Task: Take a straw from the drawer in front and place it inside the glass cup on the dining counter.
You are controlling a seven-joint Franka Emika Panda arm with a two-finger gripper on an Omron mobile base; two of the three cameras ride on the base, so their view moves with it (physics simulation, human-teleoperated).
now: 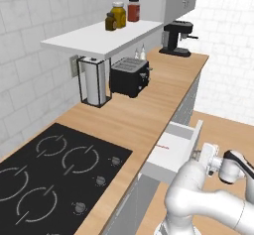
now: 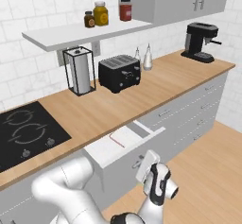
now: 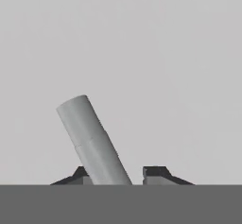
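Note:
The drawer (image 1: 174, 130) stands pulled out from under the wall counter, white inside showing, also seen from the other side as the drawer (image 2: 106, 153). The thin red-pink straw (image 1: 161, 145) lies flat on its floor, the straw (image 2: 116, 140) near the middle. My gripper (image 1: 198, 154) is at the drawer's front, low beside the cabinet (image 2: 140, 164). In the hand view the silver bar handle (image 3: 92, 138) runs tilted between the fingertips of my gripper (image 3: 118, 173), touching the left one with a small gap to the right one. The glass cup and dining counter are out of view.
On the wooden wall counter (image 1: 129, 115) stand a black toaster (image 1: 129, 76), a paper towel holder (image 1: 94, 83) and a coffee machine (image 1: 176, 37). A black cooktop (image 1: 54, 172) lies at left. Jars sit on the shelf (image 1: 99, 38). Closed grey drawer fronts (image 2: 189, 109) run rightward above wood floor (image 2: 208, 180).

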